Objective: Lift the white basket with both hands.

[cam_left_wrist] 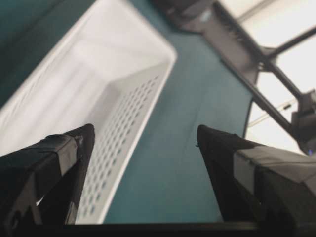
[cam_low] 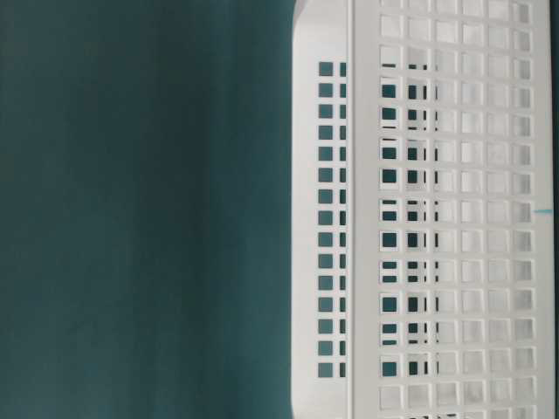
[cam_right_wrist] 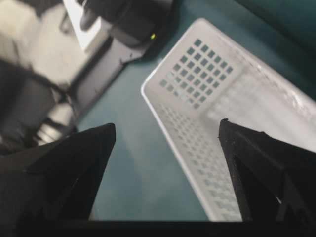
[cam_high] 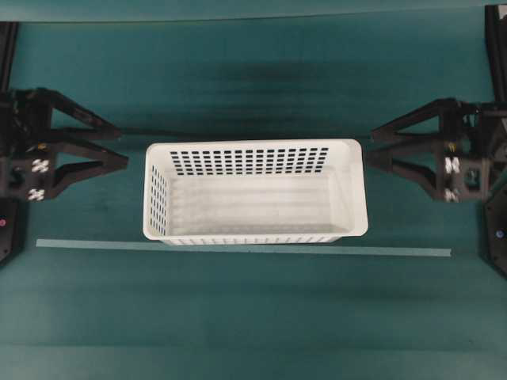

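Note:
The white basket (cam_high: 253,190) stands empty on the green table, long side across the overhead view. It fills the right of the table-level view (cam_low: 437,218), where no gripper shows. My left gripper (cam_high: 121,145) is open just off the basket's left end, a small gap away. My right gripper (cam_high: 370,150) is open at the right end, its fingertips close to the rim. In the left wrist view the gripper (cam_left_wrist: 143,136) holds nothing and the basket (cam_left_wrist: 98,74) stretches away ahead. In the right wrist view the gripper (cam_right_wrist: 168,129) is likewise empty, with the basket (cam_right_wrist: 237,84) ahead.
A pale tape strip (cam_high: 238,248) runs across the table just in front of the basket. Black arm bases stand at the left edge (cam_high: 8,222) and the right edge (cam_high: 495,237). The opposite arm shows in each wrist view (cam_left_wrist: 237,44) (cam_right_wrist: 128,19).

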